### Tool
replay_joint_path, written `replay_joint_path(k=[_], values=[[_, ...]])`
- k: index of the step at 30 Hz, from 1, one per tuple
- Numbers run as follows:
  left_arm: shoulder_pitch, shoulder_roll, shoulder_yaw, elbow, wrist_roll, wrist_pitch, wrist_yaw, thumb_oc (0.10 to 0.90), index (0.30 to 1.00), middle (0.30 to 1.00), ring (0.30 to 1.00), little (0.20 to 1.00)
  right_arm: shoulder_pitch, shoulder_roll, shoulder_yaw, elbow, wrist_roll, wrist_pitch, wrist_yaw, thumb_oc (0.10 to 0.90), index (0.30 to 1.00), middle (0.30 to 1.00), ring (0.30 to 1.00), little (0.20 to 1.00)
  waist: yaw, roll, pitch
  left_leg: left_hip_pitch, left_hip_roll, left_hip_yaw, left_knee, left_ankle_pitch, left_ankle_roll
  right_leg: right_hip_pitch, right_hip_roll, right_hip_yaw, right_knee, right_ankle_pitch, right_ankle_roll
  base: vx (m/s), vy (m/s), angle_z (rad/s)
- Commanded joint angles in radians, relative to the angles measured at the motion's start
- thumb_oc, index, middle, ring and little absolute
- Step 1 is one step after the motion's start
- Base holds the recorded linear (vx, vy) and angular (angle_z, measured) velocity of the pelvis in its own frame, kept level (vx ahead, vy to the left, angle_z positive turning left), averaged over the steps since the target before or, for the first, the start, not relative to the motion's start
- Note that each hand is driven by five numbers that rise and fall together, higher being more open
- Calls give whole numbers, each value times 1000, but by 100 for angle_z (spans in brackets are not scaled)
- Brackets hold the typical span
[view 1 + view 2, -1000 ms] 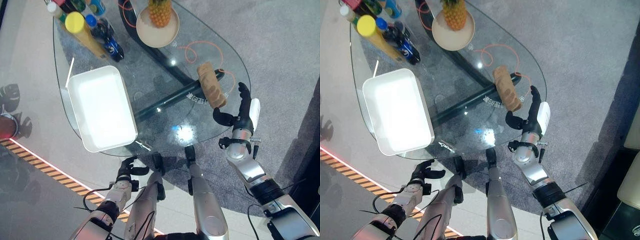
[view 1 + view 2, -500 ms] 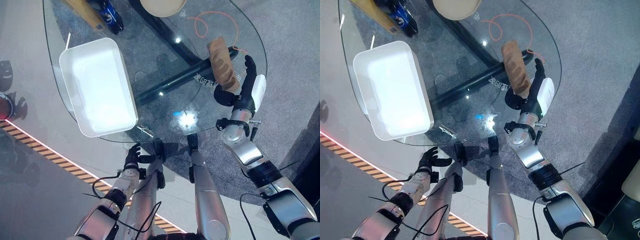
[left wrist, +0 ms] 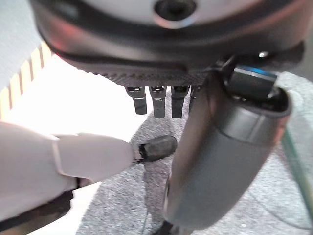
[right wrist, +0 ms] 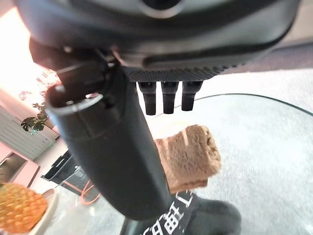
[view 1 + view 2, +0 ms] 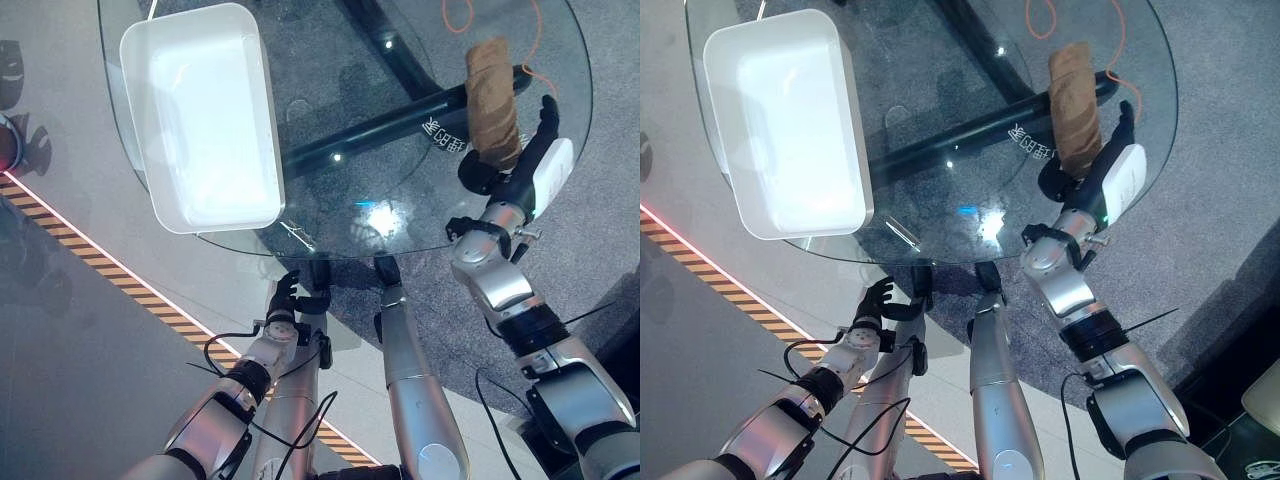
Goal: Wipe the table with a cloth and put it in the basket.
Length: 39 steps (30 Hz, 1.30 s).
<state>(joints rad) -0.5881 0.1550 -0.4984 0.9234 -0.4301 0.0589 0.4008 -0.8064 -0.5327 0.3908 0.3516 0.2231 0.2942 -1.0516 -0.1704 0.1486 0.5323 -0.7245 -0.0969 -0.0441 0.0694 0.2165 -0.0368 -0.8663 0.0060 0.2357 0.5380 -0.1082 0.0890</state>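
Right hand (image 5: 520, 175) spread beside rolled brown cloth (image 5: 492, 88) on glass bench (image 5: 400, 180), positioned for grasp; white basket (image 5: 200, 115) left.

Setting: showroom or demonstration hall, indoor. Evidence: rounded glass table (image 5: 400, 190) on a dark tubular base (image 5: 390, 125), standing on grey carpet (image 5: 600, 220); polished grey floor (image 5: 60, 330) alongside, marked by a lit strip with black-and-yellow hazard striping (image 5: 120, 290); orange cable (image 5: 1040, 15) on the glass.

Glossy glass table (image 5: 400, 130); nubby brown cloth (image 5: 492, 102) (folded); smooth white basket (image 5: 160, 140).
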Motion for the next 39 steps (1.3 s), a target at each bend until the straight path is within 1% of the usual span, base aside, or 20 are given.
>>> replay_joint_path(k=[1, 3, 7, 13, 14, 15, 18, 20, 23, 25, 26, 27, 28, 30, 34, 39], values=[[8, -18, 25, 49, -12, -19, -16, 800, 900, 900, 900, 900, -87, -80, -47, -21, -11, -43, -29, 800, 900, 900, 900, 900, -29, 68, -12, -29, -49, 32, 172, -179, 29, -10, 59, 16, -190, 121, -12, 0, 0, 0], [12, -16, 22, 46, -14, -21, -25, 800, 900, 900, 900, 900, -109, -87, -46, 0, -8, -42, -30, 800, 900, 900, 900, 900, -24, 73, -12, -38, -51, 32, 182, -184, 32, -24, 58, 8, -174, 113, -13, 16, 9, 0], [6, -12, 26, 42, -16, -16, -29, 800, 900, 900, 900, 900, -156, -92, -39, 37, 13, -42, -56, 800, 900, 900, 900, 900, -13, 72, -12, -62, -48, 35, 194, -182, 33, -50, 56, 4, -163, 119, -11, 14, 3, 1], [17, -3, 26, 30, -18, -17, -31, 800, 900, 900, 900, 900, -177, -108, -44, 88, 55, -67, -33, 800, 900, 900, 900, 900, -1, 70, -12, -80, -50, 28, 212, -189, 37, -68, 54, -12, -145, 112, -10, 12, -14, 2], [15, 5, 29, 31, -14, -15, -34, 800, 900, 900, 900, 900, -182, -102, -41, 103, 84, -74, -34, 800, 900, 900, 900, 900, 5, 64, -12, -96, -47, 30, 222, -189, 38, -81, 54, -16, -137, 115, -11, 33, -67, 1], [20, 7, 27, 30, -14, -14, -35, 800, 900, 900, 900, 900, -177, -99, -41, 106, 90, -76, -34, 800, 900, 900, 900, 900, 5, 62, -12, -91, -48, 27, 226, -194, 39, -77, 54, -19, -133, 108, -12, 29, -90, 3], [23, 25, 30, 40, -15, -25, -35, 800, 900, 900, 900, 900, -171, -73, -23, 128, 149, -106, -32, 800, 900, 900, 900, 900, 8, 42, -12, -109, -46, 21, 237, -197, 41, -87, 59, -22, -147, 122, -11, 12, -74, 5], [21, 38, 38, 54, -13, -37, -41, 800, 900, 900, 900, 900, -174, -67, -16, 142, 186, -115, -8, 800, 900, 900, 900, 900, 10, 27, -12, -131, -45, 17, 247, -196, 40, -100, 60, -29, -149, 128, -10, -5, -82, 0], [21, 46, 46, 63, -6, -45, -46, 800, 900, 900, 900, 900, -173, -62, -14, 154, 222, -117, 21, 800, 900, 900, 900, 900, 12, 15, -12, -158, -42, 11, 268, -198, 38, -122, 60, -37, -132, 127, -7, -5, -52, 0], [18, 54, 50, 60, -1, -40, -47, 800, 900, 900, 900, 900, -180, -56, -7, 171, 262, -103, 54, 800, 900, 900, 900, 900, 17, 9, -12, -177, -39, 6, 280, -199, 36, -138, 63, -39, -118, 125, -5, -16, -41, 1], [16, 56, 53, 57, 1, -36, -48, 800, 900, 900, 900, 900, -184, -56, -5, 179, 270, -97, 65, 759, 865, 865, 865, 859, 20, 9, -12, -183, -38, 5, 280, -198, 36, -143, 63, -41, -112, 124, -4, -14, -28, 3], [14, 59, 53, 56, 0, -34, -48, 800, 900, 900, 900, 900, -188, -57, -2, 187, 272, -94, 71, 523, 662, 662, 662, 623, 22, 8, -12, -187, -37, 4, 281, -198, 36, -148, 63, -42, -106, 122, -3, -4, -16, 6], [13, 61, 51, 55, -1, -33, -48, 800, 900, 900, 900, 900, -192, -59, 1, 195, 274, -91, 76, 100, 300, 300, 300, 200, 24, 9, -12, -193, -35, 3, 283, -199, 37, -155, 63, -44, -97, 119, -2, 4, -17, 7], [11, 67, 47, 47, -4, -25, -47, 800, 900, 900, 900, 900, -202, -60, 5, 213, 283, -83, 88, 100, 300, 300, 300, 200, 30, 9, -12, -203, -38, -1, 296, -206, 41, -166, 62, -49, -79, 113, 0, 4, -8, 3], [3, 75, 52, 53, -5, -21, -52, 800, 900, 900, 900, 900, -226, -64, 14, 238, 288, -79, 99, 100, 300, 300, 300, 200, 38, 5, -12, -215, -39, -3, 302, -210, 44, -173, 60, -54, -80, 113, 0, 3, 2, -2], [-1, 73, 56, 62, -11, -23, -58, 800, 900, 900, 900, 900, -250, -71, 23, 265, 276, -70, 110, 100, 300, 300, 300, 200, 43, 6, -12, -228, -41, -2, 314, -214, 43, -182, 58, -55, -71, 111, 2, 12, 16, 0]])
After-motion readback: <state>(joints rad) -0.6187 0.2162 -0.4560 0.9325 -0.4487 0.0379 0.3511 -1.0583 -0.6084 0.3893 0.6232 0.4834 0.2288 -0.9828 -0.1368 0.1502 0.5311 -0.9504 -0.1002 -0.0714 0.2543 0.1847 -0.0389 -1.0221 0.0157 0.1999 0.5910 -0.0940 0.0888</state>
